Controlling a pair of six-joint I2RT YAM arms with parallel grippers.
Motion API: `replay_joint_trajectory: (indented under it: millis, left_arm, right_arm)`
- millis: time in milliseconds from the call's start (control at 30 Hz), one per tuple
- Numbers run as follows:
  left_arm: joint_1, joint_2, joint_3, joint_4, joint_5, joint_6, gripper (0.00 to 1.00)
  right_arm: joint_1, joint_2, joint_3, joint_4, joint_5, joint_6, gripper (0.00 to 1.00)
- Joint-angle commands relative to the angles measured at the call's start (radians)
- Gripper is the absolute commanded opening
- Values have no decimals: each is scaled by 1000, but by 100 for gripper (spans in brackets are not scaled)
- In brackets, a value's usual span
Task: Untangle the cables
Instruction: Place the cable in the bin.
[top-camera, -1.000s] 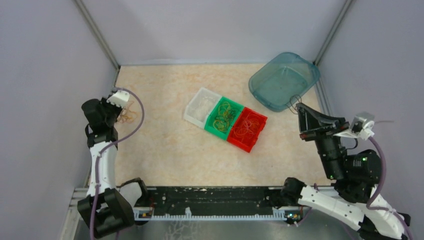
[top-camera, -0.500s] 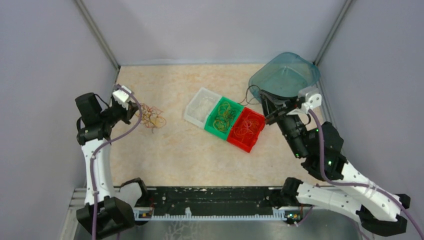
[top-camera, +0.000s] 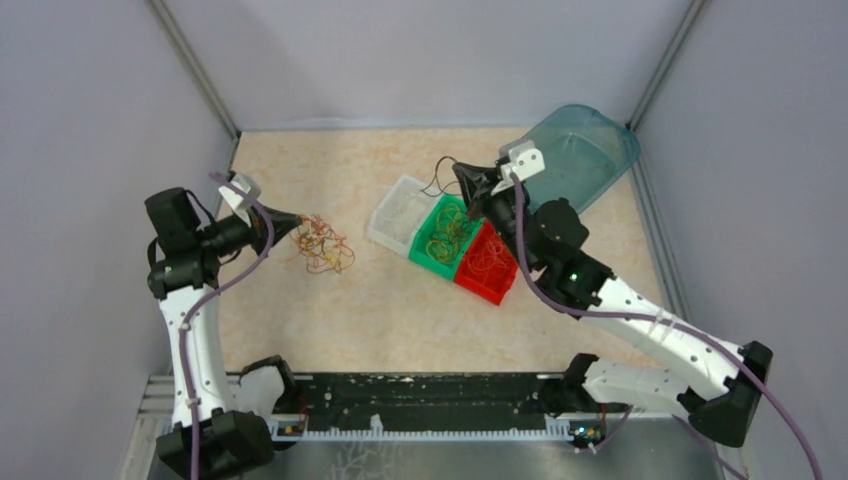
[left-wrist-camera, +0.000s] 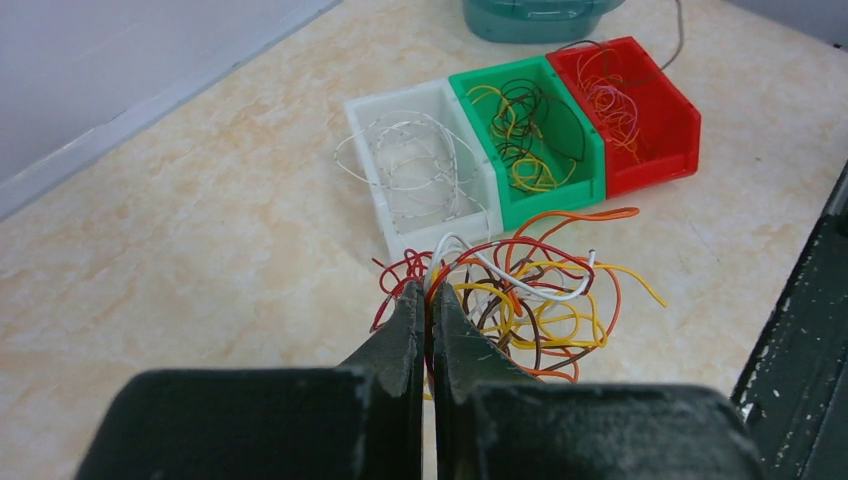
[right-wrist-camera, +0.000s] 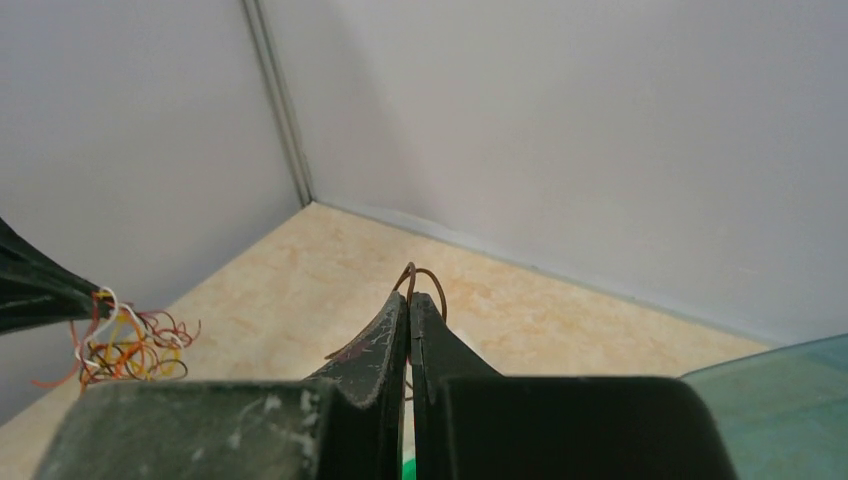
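Left gripper pressed together, pinching the tangle of cables at centre left of the overhead view. Right gripper, jaws together too, pinches one brown cable above the bins at centre.

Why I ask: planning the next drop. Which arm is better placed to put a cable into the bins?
Right. The right gripper is shut on a single brown cable close by the bins. The left gripper is shut on the tangle, which lies apart from them.
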Motion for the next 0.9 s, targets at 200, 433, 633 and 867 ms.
replay_joint_trajectory:
  millis: [200, 433, 633, 867]
  left_arm:
    - [-10, -21, -1, 76, 76, -77, 0]
    - [-10, -14, -17, 143, 75, -146, 0]
    - [-10, -13, 7, 178, 88, -198, 0]
    - [-10, -7, 13, 256, 115, -315, 0]
  right_arm:
    - [-142, 134, -77, 174, -145, 161, 0]
    - [-165, 224, -188, 211, -168, 227, 0]
    - [-165, 318, -243, 158, -159, 257, 0]
    - [-165, 404, -261, 67, -70, 262, 15]
